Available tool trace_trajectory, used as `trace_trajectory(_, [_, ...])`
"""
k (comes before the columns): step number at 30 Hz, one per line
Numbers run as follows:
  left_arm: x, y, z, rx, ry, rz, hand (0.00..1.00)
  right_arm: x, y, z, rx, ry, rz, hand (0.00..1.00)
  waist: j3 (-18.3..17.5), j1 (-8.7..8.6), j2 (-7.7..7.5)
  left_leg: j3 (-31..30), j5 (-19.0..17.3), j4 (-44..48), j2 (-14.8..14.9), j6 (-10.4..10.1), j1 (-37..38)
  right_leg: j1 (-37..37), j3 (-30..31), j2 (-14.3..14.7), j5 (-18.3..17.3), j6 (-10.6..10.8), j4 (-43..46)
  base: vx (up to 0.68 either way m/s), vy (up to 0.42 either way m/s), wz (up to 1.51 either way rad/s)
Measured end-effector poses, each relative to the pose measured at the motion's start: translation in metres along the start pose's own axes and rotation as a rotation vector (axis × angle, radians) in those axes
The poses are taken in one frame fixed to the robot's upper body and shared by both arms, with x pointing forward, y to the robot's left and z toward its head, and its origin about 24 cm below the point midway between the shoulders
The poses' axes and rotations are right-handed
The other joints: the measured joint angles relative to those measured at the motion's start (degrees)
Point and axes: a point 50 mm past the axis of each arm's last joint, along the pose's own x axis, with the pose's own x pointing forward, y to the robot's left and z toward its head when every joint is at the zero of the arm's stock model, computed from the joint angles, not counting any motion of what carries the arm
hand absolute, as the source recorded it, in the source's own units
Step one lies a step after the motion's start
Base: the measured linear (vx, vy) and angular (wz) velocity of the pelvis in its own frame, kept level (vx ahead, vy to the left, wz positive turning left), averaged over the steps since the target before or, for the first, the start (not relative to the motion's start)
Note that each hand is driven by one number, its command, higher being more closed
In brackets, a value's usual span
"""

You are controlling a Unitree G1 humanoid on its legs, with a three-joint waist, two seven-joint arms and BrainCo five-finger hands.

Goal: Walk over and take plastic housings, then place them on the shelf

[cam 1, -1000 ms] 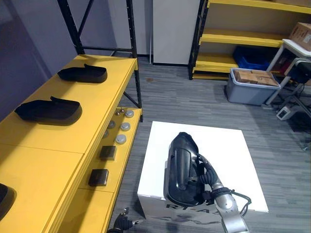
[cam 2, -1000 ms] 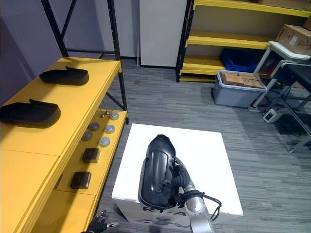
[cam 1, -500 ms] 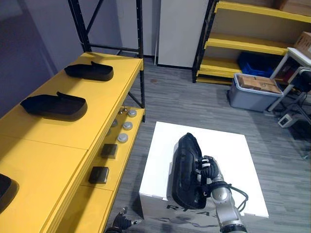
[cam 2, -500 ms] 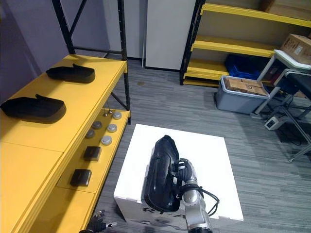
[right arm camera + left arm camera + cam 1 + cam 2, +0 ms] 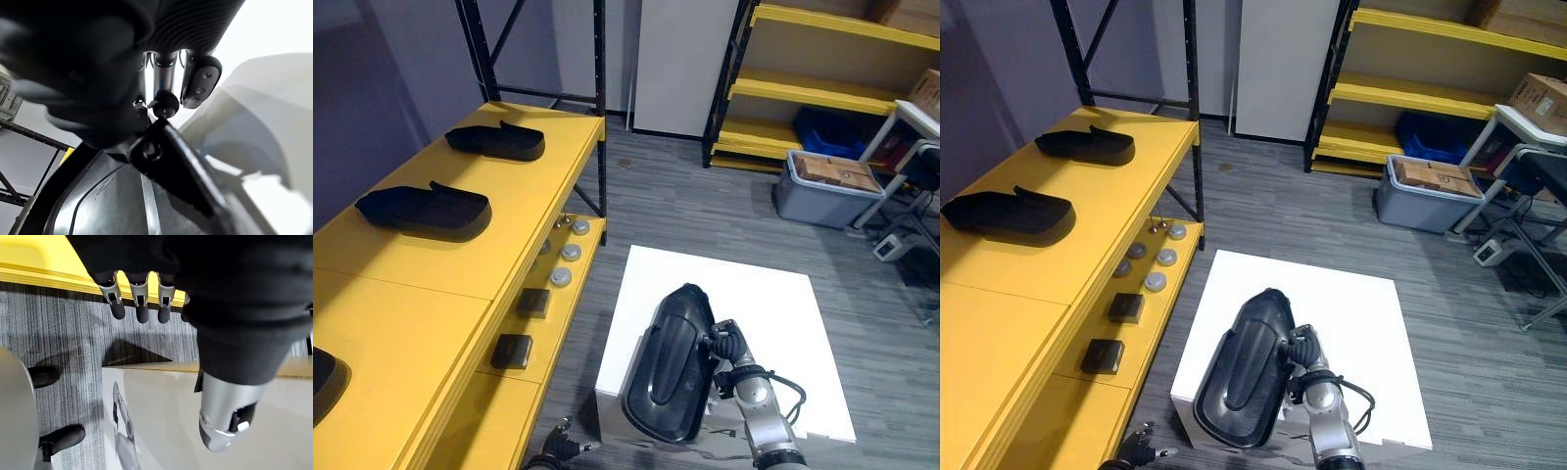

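Right hand (image 5: 726, 345), fingers curled round the housing (image 5: 668, 377), has tipped and turned it at the white box's (image 5: 754, 294) near edge.

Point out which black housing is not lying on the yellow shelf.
The held housing, gripped by the right hand above the white box. The far housing and middle housing lie on the yellow shelf.

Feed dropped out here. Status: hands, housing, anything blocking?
Right hand shut on black housing, held over white box. Left hand open, idle. Nothing seen blocking yellow shelf, left side.
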Motion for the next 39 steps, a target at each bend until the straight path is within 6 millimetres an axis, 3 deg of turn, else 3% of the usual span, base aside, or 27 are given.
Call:
trace_trajectory(4, [-0.003,0.005,0.007,-0.081,-0.048,0.042,0.00,-0.004,-0.004,0.003,0.012,-0.020,-0.027,1.00,0.10,0.13,0.03,0.02,0.00,-0.02,0.01,0.00,-0.09,-0.12,0.04,0.00,0.00,0.00,0.00,0.00,0.000,0.00])
trace_trajectory(13, [-0.021,0.039,0.062,-0.213,-0.355,0.205,0.00,-0.012,-0.036,0.037,0.078,-0.184,-0.225,1.00,0.55,0.31,0.71,0.06,-0.04,0.46,0.02,-0.05,-1.49,-1.34,0.36,0.04,-0.01,-0.04,0.03,0.00,0.000,0.00])
trace_trajectory(22, [-0.048,0.043,0.099,-0.303,-0.580,0.269,0.00,-0.025,-0.046,0.067,0.158,-0.351,-0.293,1.00,0.95,0.69,1.40,0.21,-0.61,1.71,0.01,-0.78,-1.75,-1.14,0.63,0.03,-0.04,-0.08,0.04,0.00,0.000,0.00])
trace_trajectory(23, [-0.052,0.044,0.103,-0.307,-0.608,0.274,0.00,-0.026,-0.045,0.069,0.162,-0.367,-0.291,0.00,0.96,0.79,1.44,0.28,-0.65,1.77,0.02,-0.78,-1.76,-1.13,0.69,0.04,-0.05,-0.08,0.04,0.00,0.000,0.00])
trace_trajectory(29, [-0.058,0.043,0.109,-0.335,-0.643,0.285,0.00,-0.032,-0.037,0.077,0.159,-0.408,-0.236,0.00,0.96,0.95,1.61,0.38,-0.66,1.83,0.02,-0.76,-1.77,-1.18,0.76,0.04,-0.05,-0.09,0.16,0.00,0.000,0.00])
trace_trajectory(36, [-0.060,0.040,0.101,-0.342,-0.621,0.285,0.00,-0.045,-0.033,0.074,0.151,-0.411,-0.192,0.00,0.83,1.45,1.82,0.73,-0.70,1.87,0.03,-0.72,-1.76,-1.30,1.14,0.08,-0.05,-0.09,0.16,0.00,0.001,-0.01])
trace_trajectory(39, [-0.054,0.038,0.089,-0.342,-0.560,0.282,0.00,-0.053,-0.030,0.072,0.161,-0.410,-0.160,0.00,0.33,1.45,2.41,1.52,-0.88,1.96,0.06,-0.55,-1.73,-1.41,1.55,0.13,-0.04,-0.09,0.16,0.02,0.012,-0.09])
